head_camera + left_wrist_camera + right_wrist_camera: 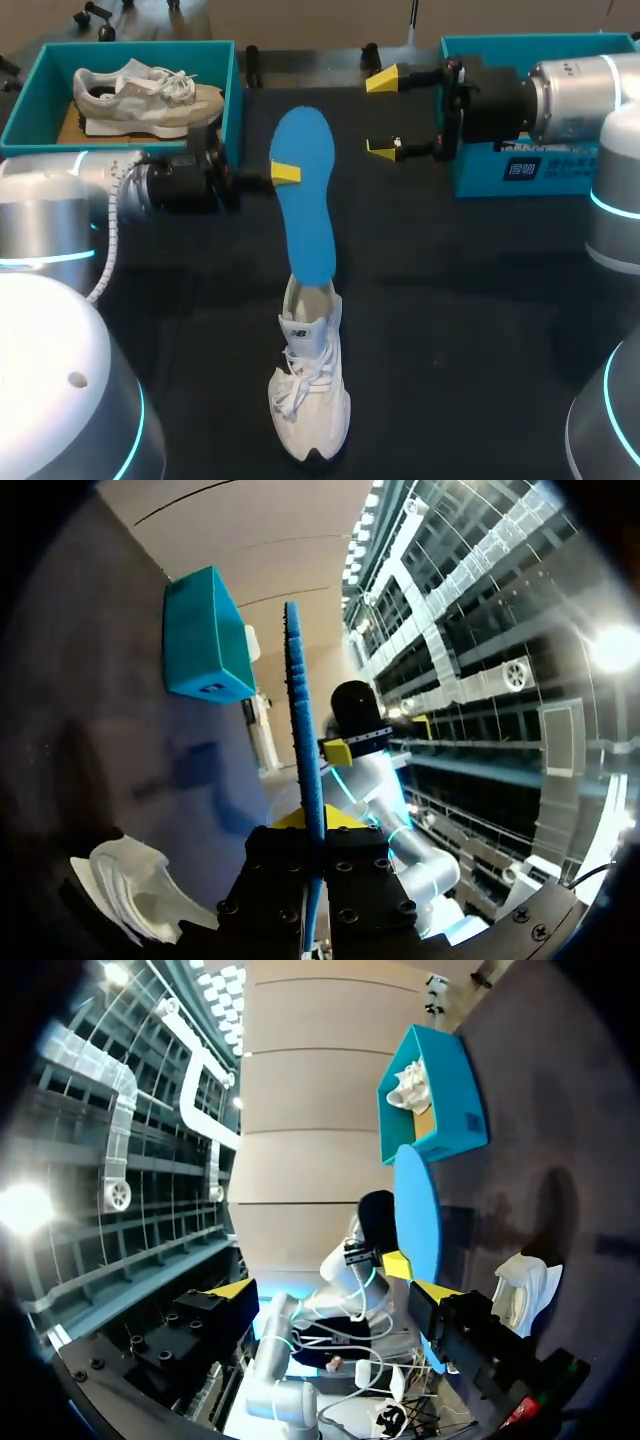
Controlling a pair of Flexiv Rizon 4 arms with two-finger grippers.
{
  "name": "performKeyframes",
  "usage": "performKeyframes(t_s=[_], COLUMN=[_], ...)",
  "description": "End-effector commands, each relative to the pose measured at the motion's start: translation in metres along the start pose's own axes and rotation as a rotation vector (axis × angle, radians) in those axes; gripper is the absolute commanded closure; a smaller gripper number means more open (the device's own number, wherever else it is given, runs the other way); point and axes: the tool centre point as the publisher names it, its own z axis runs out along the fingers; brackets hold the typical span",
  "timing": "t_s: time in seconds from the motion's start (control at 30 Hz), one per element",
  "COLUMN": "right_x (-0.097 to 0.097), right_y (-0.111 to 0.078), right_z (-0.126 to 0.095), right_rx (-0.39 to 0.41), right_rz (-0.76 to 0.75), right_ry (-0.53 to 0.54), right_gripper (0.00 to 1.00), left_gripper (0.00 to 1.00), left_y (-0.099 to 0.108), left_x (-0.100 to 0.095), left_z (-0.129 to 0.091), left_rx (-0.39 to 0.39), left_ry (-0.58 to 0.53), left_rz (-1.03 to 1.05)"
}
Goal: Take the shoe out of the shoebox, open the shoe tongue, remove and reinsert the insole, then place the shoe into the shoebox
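While the counter [480,330] carries the white shoe [310,400] toe toward the robot, the blue insole [305,190] stands in line with it, lower end at the shoe's opening. The left pincer [288,172] clamps it; the right pincer [382,114] gapes empty just beside. Only the left wrist view shows the insole edge-on.

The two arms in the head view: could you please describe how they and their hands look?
Both the left arm and right arm are rounded silver-grey links with glowing cyan rings. The left hand and right hand are black with yellow fingertips. A white cable runs along the left arm.
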Motion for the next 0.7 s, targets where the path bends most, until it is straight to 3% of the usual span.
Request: performKeyframes(t_s=[0.03, 0.27, 0.7], right_x=[0.001, 0.010, 0.058], right_y=[-0.001, -0.001, -0.001], right_z=[0.000, -0.005, 0.009], right_rx=[-0.001, 0.032, 0.011], right_rz=[0.001, 0.041, 0.139], right_ry=[-0.004, -0.195, -0.694], right_gripper=[0.00, 0.00, 0.00], left_gripper=[1.00, 1.00, 1.00], left_y=[0.002, 0.000, -0.009], left_x=[-0.007, -0.014, -0.024], left_z=[0.002, 0.004, 0.006], left_rx=[-0.007, 0.027, 0.071], left_ry=[0.021, 0.005, 0.003], left_rz=[-0.034, -0.053, -0.127])
